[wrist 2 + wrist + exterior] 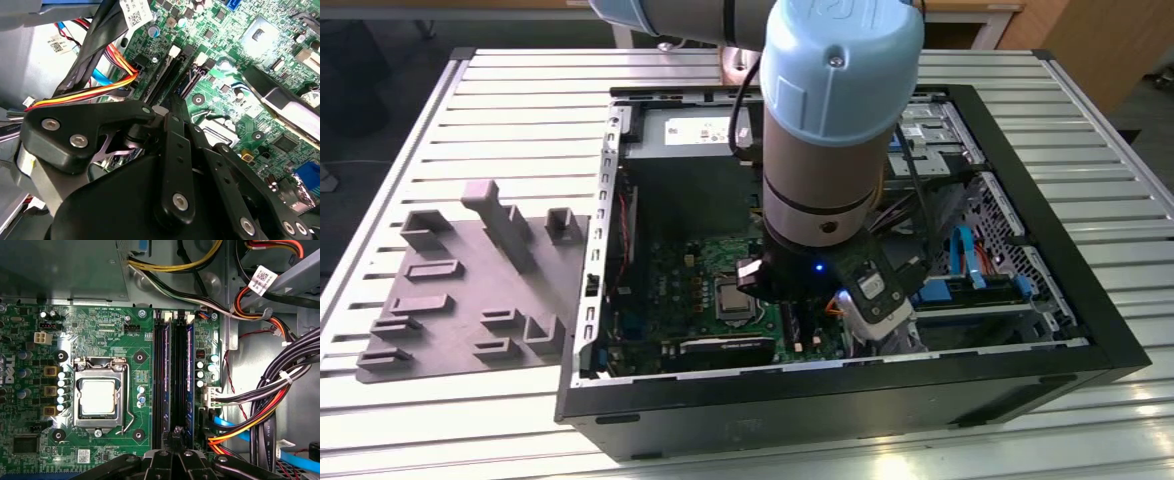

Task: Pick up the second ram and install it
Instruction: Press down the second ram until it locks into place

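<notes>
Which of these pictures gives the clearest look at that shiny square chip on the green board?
The first wrist view: it looks straight down on the processor, whole in its metal frame beside the memory slots. The exterior view shows it as a small pale square next to the arm. In the second wrist view it sits at an angle, far off.

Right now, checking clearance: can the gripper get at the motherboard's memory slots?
Probably yes: the gripper hangs at one end of the memory slots, and the cable bundle lies beside them, not across.
</notes>
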Robot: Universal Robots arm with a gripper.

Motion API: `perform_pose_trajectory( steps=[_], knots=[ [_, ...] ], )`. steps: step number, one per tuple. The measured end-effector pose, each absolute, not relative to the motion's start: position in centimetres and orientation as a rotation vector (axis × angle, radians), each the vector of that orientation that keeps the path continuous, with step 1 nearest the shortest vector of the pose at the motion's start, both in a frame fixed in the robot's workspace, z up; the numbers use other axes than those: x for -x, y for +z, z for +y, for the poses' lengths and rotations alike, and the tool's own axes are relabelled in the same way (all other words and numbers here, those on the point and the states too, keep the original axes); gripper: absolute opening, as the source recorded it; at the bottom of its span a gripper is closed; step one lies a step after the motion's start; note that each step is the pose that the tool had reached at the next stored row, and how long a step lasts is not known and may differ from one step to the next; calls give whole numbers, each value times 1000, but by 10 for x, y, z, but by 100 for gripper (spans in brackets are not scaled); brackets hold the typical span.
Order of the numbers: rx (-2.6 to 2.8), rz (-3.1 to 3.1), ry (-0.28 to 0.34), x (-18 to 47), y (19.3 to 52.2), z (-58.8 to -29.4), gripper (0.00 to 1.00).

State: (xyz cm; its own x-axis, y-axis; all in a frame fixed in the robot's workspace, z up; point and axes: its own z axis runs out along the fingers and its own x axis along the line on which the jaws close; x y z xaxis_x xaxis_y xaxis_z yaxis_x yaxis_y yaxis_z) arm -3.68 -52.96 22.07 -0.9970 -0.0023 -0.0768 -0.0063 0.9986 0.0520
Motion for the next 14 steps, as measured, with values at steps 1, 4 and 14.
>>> perform_pose_trajectory(
  steps=[1, 4, 14],
  knots=[
    [7, 3064, 81, 37, 221, -530, 11],
    [7, 3064, 81, 37, 219, -530, 11],
    [6, 3064, 82, 37, 217, -530, 11]
  ],
)
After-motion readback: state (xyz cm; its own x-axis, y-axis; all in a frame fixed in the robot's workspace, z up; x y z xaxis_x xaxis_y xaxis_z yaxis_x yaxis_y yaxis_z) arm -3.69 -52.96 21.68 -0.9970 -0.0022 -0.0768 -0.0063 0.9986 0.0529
